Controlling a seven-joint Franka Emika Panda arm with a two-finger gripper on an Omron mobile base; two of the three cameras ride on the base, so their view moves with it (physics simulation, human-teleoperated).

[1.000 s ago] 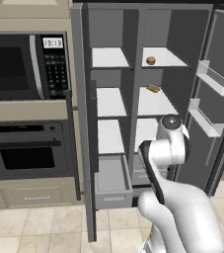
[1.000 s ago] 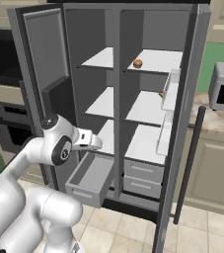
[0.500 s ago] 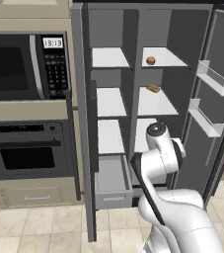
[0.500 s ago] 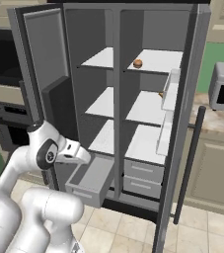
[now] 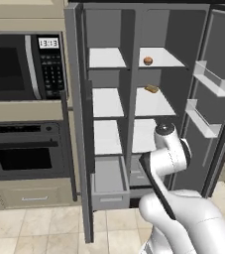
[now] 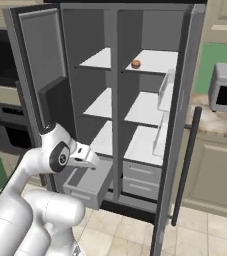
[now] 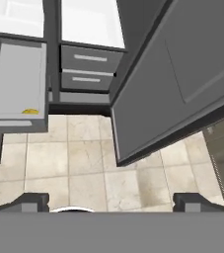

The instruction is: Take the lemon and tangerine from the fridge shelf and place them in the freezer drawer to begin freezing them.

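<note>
Lying in the open freezer drawer (image 7: 16, 84), the lemon (image 7: 30, 111) shows as a yellow sliver tight against the front wall, near that wall's right end in the hand view. The drawer stands pulled out at the bottom left of the fridge (image 5: 134, 30), with its small pale handle on the front; in the left base view the drawer (image 5: 109, 181) juts past the shelves above it. The tangerine (image 5: 147, 61) rests on the top right shelf (image 5: 163, 55), towards that shelf's left edge; the right base view shows it (image 6: 135, 64) at the front left part of the same shelf. A tan-brown elongated food item (image 5: 151, 89) lies on the shelf below, near its back. The claw (image 7: 111, 201) hangs over the tiled floor (image 7: 84, 163) in front of the fridge, fingers spread wide with nothing between them. Two shallower drawers (image 7: 90, 66) sit stacked to the right of the deep one.
</note>
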